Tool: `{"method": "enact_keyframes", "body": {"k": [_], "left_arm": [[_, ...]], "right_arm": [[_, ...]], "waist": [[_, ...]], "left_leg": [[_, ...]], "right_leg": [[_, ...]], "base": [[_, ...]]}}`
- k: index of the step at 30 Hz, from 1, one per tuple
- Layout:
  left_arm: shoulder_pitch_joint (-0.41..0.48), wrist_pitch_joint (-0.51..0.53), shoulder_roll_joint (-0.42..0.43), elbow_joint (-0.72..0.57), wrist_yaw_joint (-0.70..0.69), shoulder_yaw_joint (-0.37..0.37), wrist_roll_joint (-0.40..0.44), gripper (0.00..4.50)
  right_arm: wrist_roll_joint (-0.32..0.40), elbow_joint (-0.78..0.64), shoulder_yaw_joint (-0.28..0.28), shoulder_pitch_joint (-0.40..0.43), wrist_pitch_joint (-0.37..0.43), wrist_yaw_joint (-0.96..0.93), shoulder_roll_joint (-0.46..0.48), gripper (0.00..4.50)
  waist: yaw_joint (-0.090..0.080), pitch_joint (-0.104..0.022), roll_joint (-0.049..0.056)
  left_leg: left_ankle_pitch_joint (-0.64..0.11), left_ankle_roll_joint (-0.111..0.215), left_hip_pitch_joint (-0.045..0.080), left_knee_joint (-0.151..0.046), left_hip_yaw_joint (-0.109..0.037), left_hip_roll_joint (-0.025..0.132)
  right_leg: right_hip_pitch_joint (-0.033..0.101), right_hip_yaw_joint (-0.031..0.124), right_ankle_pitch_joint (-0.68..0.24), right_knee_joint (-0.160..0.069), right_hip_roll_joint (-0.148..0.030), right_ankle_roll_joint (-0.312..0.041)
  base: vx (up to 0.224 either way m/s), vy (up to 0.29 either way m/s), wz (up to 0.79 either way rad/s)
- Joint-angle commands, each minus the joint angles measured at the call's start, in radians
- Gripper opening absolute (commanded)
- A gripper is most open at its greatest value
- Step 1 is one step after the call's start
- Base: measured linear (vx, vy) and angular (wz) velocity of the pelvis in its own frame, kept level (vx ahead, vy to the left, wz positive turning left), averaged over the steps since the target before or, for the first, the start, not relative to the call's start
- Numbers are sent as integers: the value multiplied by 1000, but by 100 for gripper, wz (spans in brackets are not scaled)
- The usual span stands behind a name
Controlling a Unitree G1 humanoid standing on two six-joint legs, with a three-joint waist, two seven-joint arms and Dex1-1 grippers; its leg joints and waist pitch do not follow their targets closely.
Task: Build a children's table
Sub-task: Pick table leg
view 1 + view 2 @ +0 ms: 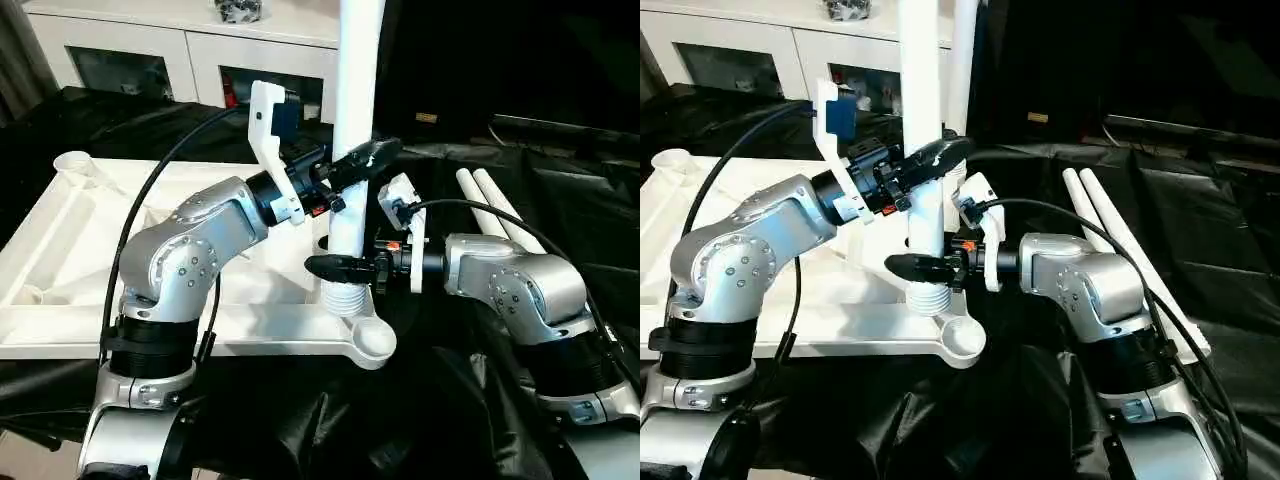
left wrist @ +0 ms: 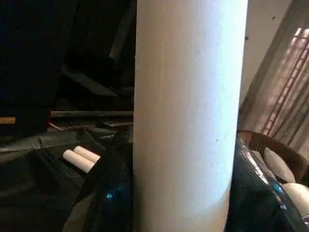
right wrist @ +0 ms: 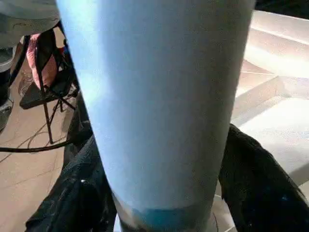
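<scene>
The left gripper clasps the long white tapered plastic leg (image 1: pixel 356 90) upright, high up, right gripper (image 1: pixel 340 268) low around it but not yet closed, its threaded end over the upturned white ribbed tabletop's (image 1: pixel 70 240) near corner socket (image 1: pixel 372 340), not seated yet

The two head views looked forward and down from almost one place, and each wrist camera (very near) faced the same upright leg (image 1: pixel 356 120).
</scene>
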Motion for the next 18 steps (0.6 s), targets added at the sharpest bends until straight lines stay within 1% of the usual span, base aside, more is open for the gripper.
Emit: {"method": "enact_keyframes", "body": {"k": [1, 7, 10, 16, 18], "left_arm": [[-17, -2, 12, -2, -22, -13, 1, 184], [-21, -16, 9, 5, -19, -16, 14, 183], [-24, -22, 11, 9, -21, -20, 21, 183], [-29, -26, 17, 14, -33, -26, 27, 183], [-30, -25, 17, 14, -35, -25, 26, 183]], "right_arm": [[-5, -16, -14, -1, -7, 0, -24, 295], [4, -25, -18, -1, -3, 4, -23, 295], [6, -27, -17, 0, -3, 6, -23, 295], [9, -30, -18, 1, 3, 7, -28, 295], [10, -30, -17, 2, 6, 8, -30, 295]], "waist": [[1, -73, 5], [1, -73, 7], [0, -73, 6], [1, -74, 8], [0, -75, 7]], "left_leg": [[-56, -12, 20, -68, -28, 72], [-59, -14, 21, -69, -29, 73], [-59, -13, 21, -68, -29, 72], [-53, -13, 21, -68, -29, 73], [-55, -12, 21, -68, -29, 73]], "right_leg": [[51, 50, -3, -73, -111, -225], [51, 50, -6, -72, -112, -224], [51, 50, -3, -73, -111, -225], [51, 50, 16, -70, -111, -230], [52, 50, 17, -70, -112, -231]], "base": [[0, 0, 0], [0, 0, 0], [0, 0, 0], [0, 0, 0], [0, 0, 0]]}}
